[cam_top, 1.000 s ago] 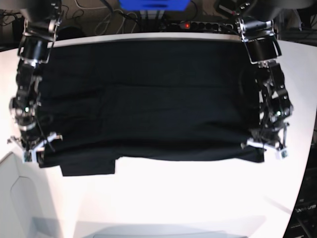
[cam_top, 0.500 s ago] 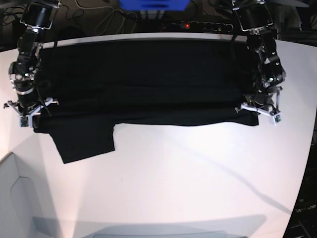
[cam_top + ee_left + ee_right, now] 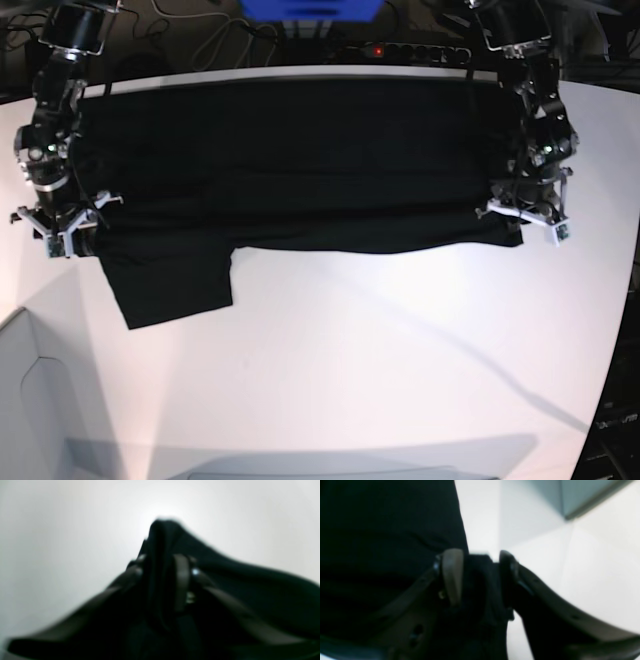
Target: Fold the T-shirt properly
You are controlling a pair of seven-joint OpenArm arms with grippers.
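Observation:
The black T-shirt (image 3: 300,160) lies folded in a wide band across the half of the white table (image 3: 380,360) nearest me. One flap (image 3: 170,285) sticks out toward the front at the right. My left gripper (image 3: 527,222) stands at the band's front left corner. In the left wrist view its fingers (image 3: 182,580) are parted, with a ridge of the T-shirt (image 3: 250,585) between them. My right gripper (image 3: 60,235) is at the front right corner. The right wrist view shows its pads (image 3: 452,575) apart around a fold of the T-shirt (image 3: 382,530).
A power strip (image 3: 400,50) with a red light, cables and a blue object (image 3: 310,8) sit behind the table's edge nearest me. A pale grey bin (image 3: 30,400) stands at the front right; its corner (image 3: 582,495) shows in the right wrist view.
Both arms carried the shirt's front edge toward me, narrowing the cloth into a band and uncovering the right flap. In the last half second both grippers' jaws have parted.

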